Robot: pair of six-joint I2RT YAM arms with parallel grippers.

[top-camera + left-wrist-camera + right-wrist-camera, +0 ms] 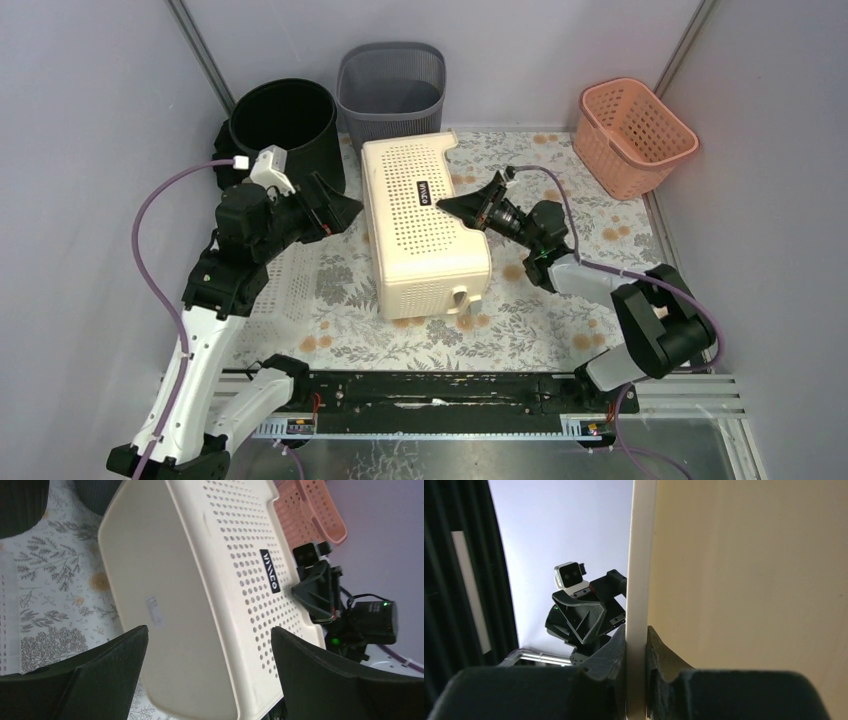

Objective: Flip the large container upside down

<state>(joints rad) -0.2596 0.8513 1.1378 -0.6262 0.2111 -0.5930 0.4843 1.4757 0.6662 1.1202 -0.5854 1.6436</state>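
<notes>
- Left arm [205, 330]: white lower links, black joint housings, and a purple cable [140, 240] at its nine o'clock.
- Left tool [338, 212]: matte black wedge-shaped fingers [100, 675], with a white camera block [270, 168] at its ten o'clock.
- Right arm [650, 330]: bulky black joints, one white link [585, 280], its own purple cable and small green lights [384, 603].
- Right tool [462, 205]: dark grey, grainy fingers with scooped tips.

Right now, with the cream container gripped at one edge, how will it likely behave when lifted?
The cream container is probably light: thin, perforated plastic walls. Pinched by the right pincer on one thin rim only, it may pivot or flex.
</notes>
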